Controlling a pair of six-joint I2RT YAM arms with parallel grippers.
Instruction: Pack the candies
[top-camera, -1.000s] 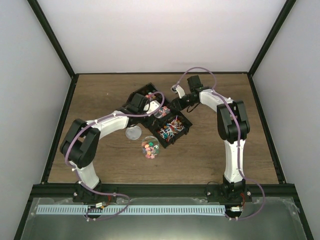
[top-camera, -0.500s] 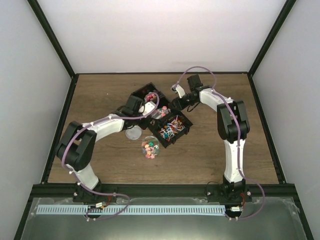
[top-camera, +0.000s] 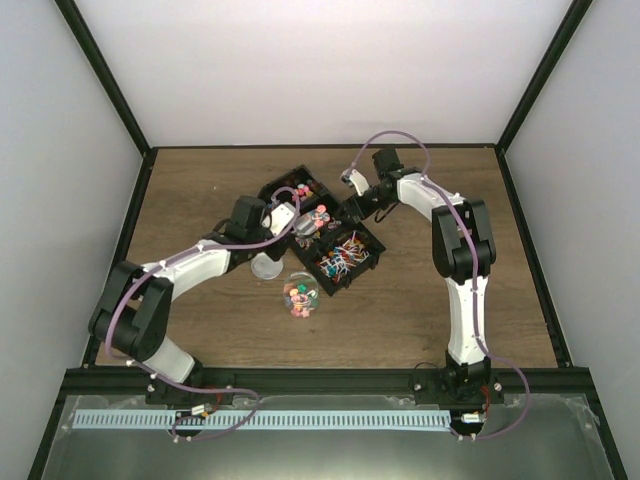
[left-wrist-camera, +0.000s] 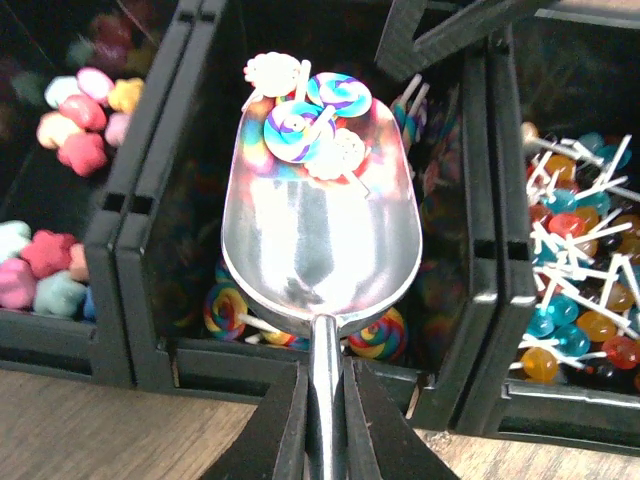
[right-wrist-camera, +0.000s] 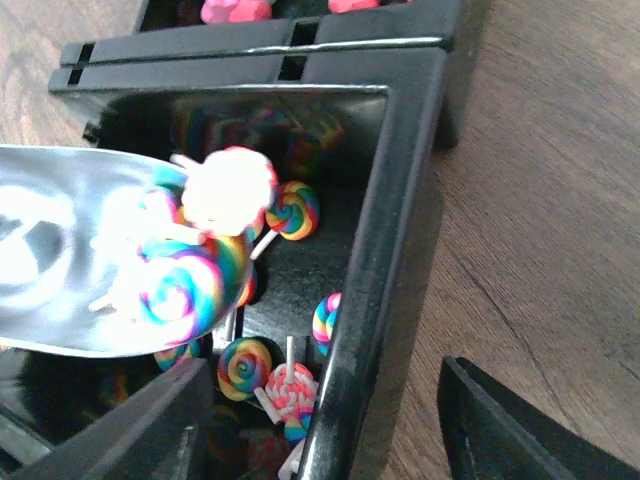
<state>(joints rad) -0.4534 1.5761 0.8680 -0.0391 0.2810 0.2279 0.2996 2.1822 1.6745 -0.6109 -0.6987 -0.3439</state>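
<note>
My left gripper (left-wrist-camera: 325, 420) is shut on the handle of a metal scoop (left-wrist-camera: 320, 230). Several swirl lollipop candies (left-wrist-camera: 308, 120) lie at the scoop's tip, held above the middle compartment of the black tray (left-wrist-camera: 135, 300). From above, the scoop (top-camera: 303, 222) hangs over the tray (top-camera: 362, 240), with the left gripper (top-camera: 284, 216) behind it. My right gripper (right-wrist-camera: 330, 440) is open, its fingers (right-wrist-camera: 130, 430) straddling the tray wall (right-wrist-camera: 385, 250). The right gripper (top-camera: 350, 203) sits at the middle compartment's far end. A clear jar (top-camera: 300, 292) with candies stands in front of the tray.
Star-shaped candies (left-wrist-camera: 70, 110) fill the left compartment and small ball lollipops (left-wrist-camera: 580, 300) the right one. More swirl lollipops (right-wrist-camera: 285, 385) lie on the middle compartment's floor. A round clear lid (top-camera: 266, 265) rests on the wood beside the jar.
My left arm has drawn back to the left, carrying the loaded scoop with it. The right arm has barely moved.
</note>
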